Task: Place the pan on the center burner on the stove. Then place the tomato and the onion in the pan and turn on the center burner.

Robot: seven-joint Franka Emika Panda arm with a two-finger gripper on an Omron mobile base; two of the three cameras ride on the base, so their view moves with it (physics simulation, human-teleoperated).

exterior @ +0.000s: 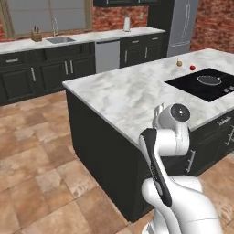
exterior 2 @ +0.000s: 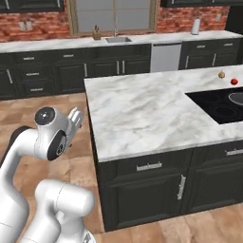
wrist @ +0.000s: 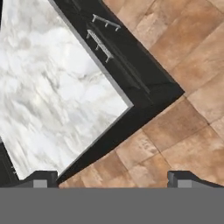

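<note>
Marble island counter [exterior: 123, 93] with stove [exterior: 203, 84], onion [exterior: 179, 63], tomato [exterior: 192, 67]

one pan [exterior: 209, 80], one tomato [exterior: 192, 67], one onion [exterior: 179, 63]

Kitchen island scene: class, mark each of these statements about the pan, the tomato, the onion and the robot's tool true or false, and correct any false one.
1. The pan sits on the stove. True.
2. The tomato lies inside the pan. False: it lies on the marble counter behind the stove.
3. The onion rests on the counter beside the tomato, apart from it. True.
4. The tool is shut on the onion. False: its jaws stand open and hold nothing.
5. The tool hangs over the stove. False: the hand view shows the counter's corner and the tiled floor beneath it.
</note>
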